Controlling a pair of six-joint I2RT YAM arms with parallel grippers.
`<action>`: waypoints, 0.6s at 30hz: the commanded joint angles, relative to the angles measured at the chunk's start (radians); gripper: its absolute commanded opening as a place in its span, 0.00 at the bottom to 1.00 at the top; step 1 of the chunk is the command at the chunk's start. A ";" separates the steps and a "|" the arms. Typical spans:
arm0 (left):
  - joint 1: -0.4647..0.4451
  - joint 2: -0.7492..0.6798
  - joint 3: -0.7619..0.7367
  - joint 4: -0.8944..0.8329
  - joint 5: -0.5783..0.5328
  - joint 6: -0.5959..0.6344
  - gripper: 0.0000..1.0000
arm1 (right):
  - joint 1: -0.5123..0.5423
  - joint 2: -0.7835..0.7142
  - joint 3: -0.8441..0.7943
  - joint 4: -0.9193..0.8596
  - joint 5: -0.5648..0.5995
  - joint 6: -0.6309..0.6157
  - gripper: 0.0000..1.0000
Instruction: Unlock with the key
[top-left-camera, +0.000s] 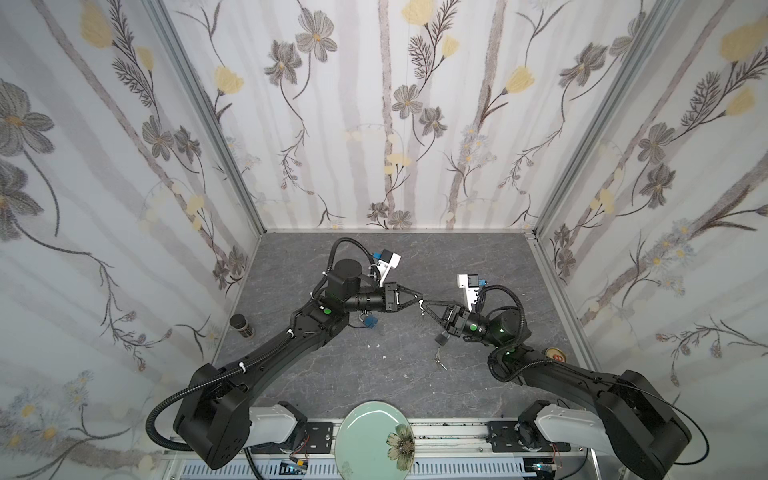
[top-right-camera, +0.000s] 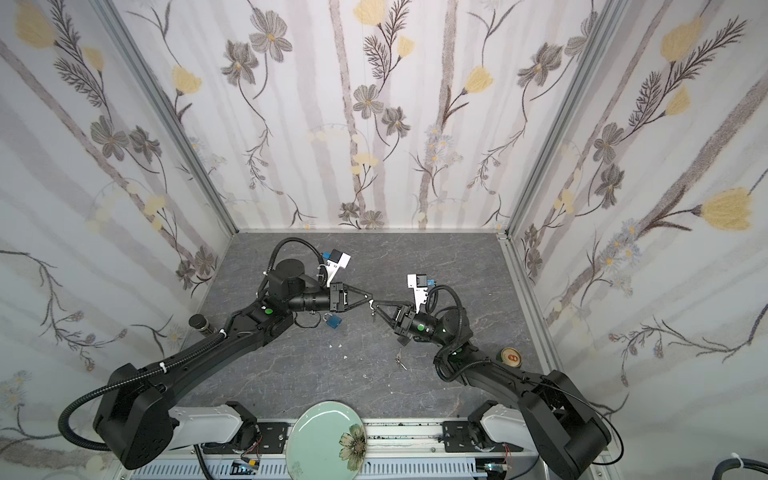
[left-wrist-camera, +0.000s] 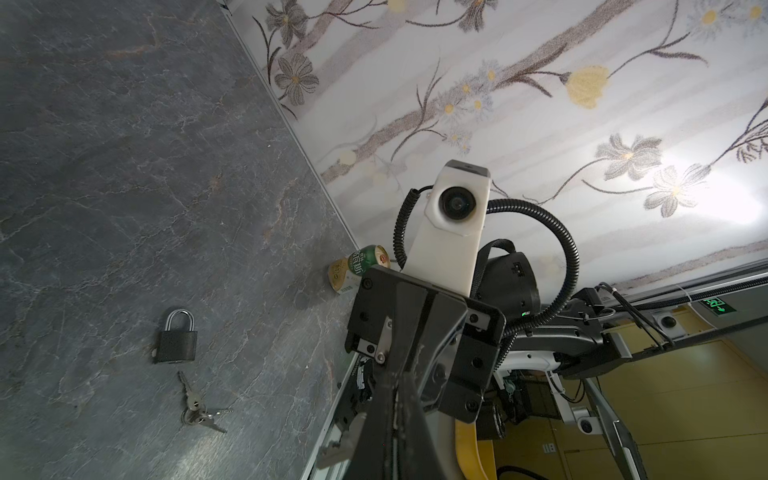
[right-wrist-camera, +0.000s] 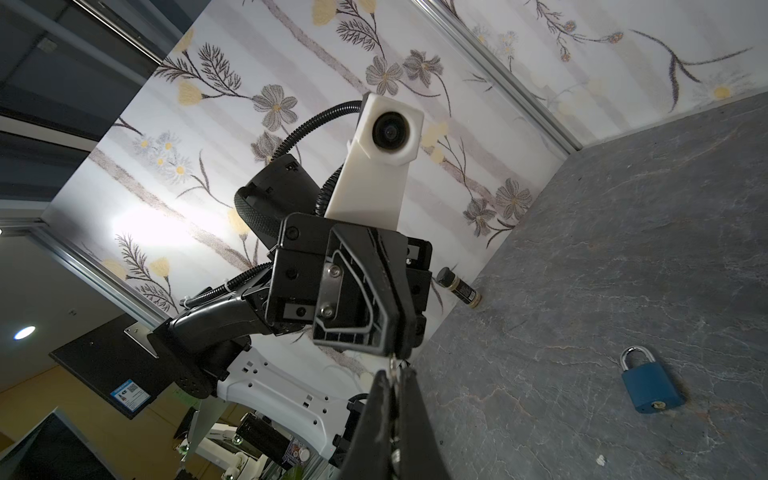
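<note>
Both grippers meet tip to tip above the middle of the table. My left gripper (top-left-camera: 419, 300) (left-wrist-camera: 397, 380) is shut on a small silver key (left-wrist-camera: 332, 451), whose blade sticks out beside its fingers. The right gripper (top-left-camera: 424, 306) (right-wrist-camera: 395, 374) is shut too, pinching a metal part of the same key (right-wrist-camera: 392, 365). A blue padlock (top-left-camera: 370, 321) (right-wrist-camera: 650, 388) lies flat below the left wrist. A black padlock (top-left-camera: 441, 338) (left-wrist-camera: 176, 338) lies under the right gripper, with a bunch of keys (top-left-camera: 439, 361) (left-wrist-camera: 199, 409) just in front of it.
A dark jar (top-left-camera: 242, 326) stands by the left wall. A drinks can (top-left-camera: 556, 355) stands by the right wall. A pale green plate (top-left-camera: 374, 436) with a flower print sits at the front edge between the arm bases. Small white scraps dot the grey table (top-left-camera: 386, 386).
</note>
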 joint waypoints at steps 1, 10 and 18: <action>0.002 -0.007 -0.003 0.040 0.003 -0.008 0.00 | 0.001 0.004 0.003 0.058 -0.028 0.002 0.00; 0.043 -0.035 -0.032 0.033 -0.028 -0.033 0.37 | -0.001 -0.023 -0.003 0.001 -0.003 -0.037 0.00; 0.131 -0.126 -0.079 -0.177 -0.206 0.033 0.63 | -0.011 -0.073 -0.012 -0.125 0.040 -0.094 0.00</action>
